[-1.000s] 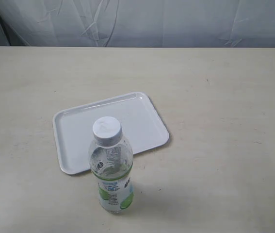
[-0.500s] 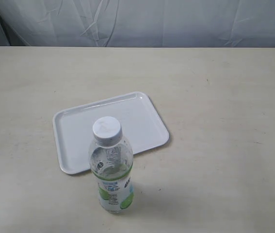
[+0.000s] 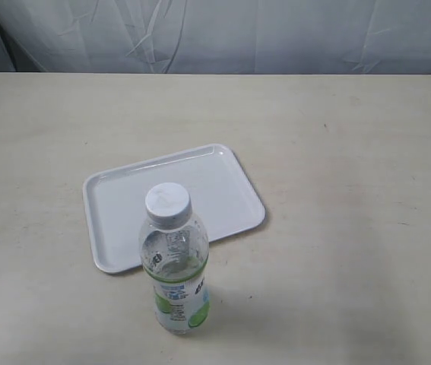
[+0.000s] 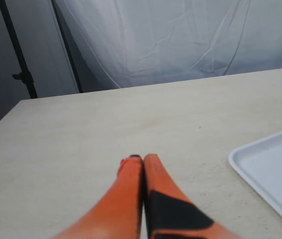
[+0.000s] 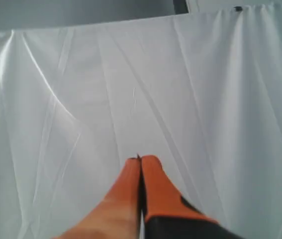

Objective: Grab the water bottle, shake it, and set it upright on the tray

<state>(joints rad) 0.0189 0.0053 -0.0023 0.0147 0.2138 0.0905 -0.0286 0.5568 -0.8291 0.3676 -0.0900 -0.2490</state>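
Plainly, nothing has hold of the water bottle [image 3: 174,293] yet: it stands upright on the pale surface [image 3: 352,190], just in front of the near edge of the white tray [image 3: 223,190], with its base on the surface rather than on the tray. Neither arm appears in the exterior view. The left claw [image 4: 141,159] hovers well above the surface with its two orange fingers pressed together and nothing between them, a corner of the tray showing off to one side in its wrist view. The right claw [image 5: 141,160] is likewise closed up and empty, and points at the white curtain [image 5: 81,99] rather than at the work. As for handling, the bottle looks to be thin clear plastic, so it will probably give under a hard squeeze and feel smooth to the pads. How full it is I cannot tell, but any water inside would slosh and tug during a shake. The soundest hold seems to be across the body at the label [image 3: 179,300], below the shoulder and well under the white cap [image 3: 168,204], gripped firmly enough not to slide.
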